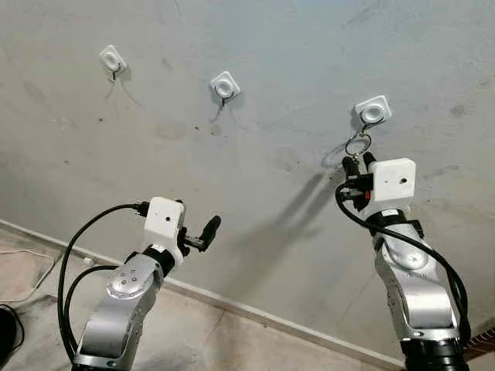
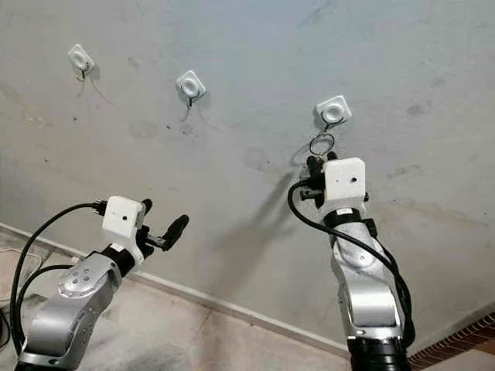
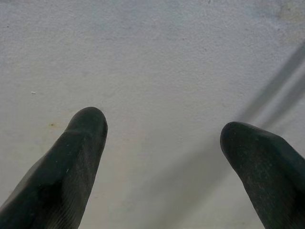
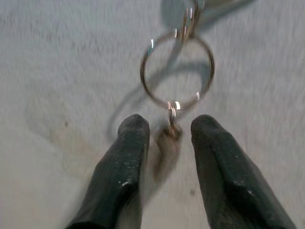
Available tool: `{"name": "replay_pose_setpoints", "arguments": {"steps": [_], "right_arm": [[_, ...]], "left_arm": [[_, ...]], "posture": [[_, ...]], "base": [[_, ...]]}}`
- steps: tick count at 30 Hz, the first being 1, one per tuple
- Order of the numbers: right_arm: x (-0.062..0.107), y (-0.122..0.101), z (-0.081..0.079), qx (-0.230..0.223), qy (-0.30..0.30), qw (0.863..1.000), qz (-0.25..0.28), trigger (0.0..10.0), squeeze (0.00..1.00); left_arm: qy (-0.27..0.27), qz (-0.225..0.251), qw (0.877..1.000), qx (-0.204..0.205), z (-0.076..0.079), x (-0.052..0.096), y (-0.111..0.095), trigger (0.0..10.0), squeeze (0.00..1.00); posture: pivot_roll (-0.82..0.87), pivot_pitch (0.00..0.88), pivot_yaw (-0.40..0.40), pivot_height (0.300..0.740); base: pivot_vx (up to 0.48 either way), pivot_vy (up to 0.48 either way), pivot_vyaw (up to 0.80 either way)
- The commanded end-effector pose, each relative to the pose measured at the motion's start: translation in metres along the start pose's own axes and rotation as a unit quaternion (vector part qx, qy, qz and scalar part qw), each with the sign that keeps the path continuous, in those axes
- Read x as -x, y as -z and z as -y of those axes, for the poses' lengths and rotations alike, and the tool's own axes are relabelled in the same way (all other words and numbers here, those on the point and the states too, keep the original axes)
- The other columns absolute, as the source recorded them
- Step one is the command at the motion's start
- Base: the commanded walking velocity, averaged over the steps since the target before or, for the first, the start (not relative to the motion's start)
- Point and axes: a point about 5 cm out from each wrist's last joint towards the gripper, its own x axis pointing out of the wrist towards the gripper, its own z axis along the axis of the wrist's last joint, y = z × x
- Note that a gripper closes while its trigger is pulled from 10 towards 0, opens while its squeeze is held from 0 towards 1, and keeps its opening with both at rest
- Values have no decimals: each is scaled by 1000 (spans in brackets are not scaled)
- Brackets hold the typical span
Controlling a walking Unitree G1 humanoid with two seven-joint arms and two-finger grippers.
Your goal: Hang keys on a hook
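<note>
While the left gripper [image 1: 203, 232] hangs low before the wall [image 1: 255, 46] with fingers spread wide and nothing between them, three white hooks sit in a row above: left hook [image 1: 113, 59], middle hook [image 1: 225, 85], right hook [image 1: 373, 111]. Key ring [image 4: 177, 70] hangs on the right hook. Right gripper [image 4: 167, 131] is just below it, fingers narrowly apart beside the dangling key [image 4: 167, 138]; contact cannot be told. Floor [image 1: 201, 332] meets the wall at a pale skirting.

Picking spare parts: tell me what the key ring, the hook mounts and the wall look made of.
Key ring: thin polished metal, judging by bright glints. Hook mount above the right claw: glossy white, probably plastic, with a smooth moulded shape. Wall: matte grey, stained; likely plaster or concrete.
</note>
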Motion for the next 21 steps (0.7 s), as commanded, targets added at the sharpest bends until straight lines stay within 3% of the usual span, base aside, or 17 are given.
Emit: {"name": "replay_pose_setpoints", "arguments": {"steps": [1,4,7,14,21], "right_arm": [[2,-2,2,2,17,1000,2,10000,1000],[7,0,0,10,33,999,1,10000,1000],[10,4,-6,-38,38,998,-11,10000,1000],[13,4,-12,-42,47,998,-21,10000,1000],[14,6,-6,-42,55,997,-36,10000,1000]], "left_arm": [[7,2,1000,-4,2,-2,-1,10000,0],[7,3,1000,-5,3,-3,-1,10000,0],[6,4,1000,-4,4,-4,-1,10000,0],[-2,0,1000,-2,5,-6,1,10000,0],[-12,-5,1000,5,6,-7,3,10000,0]], "posture": [[168,0,-22,740],[160,0,-21,740],[155,0,-24,740],[148,0,-26,740],[138,0,-27,740]], "base": [[0,0,0],[0,0,0],[0,0,0],[0,0,0],[0,0,0]]}}
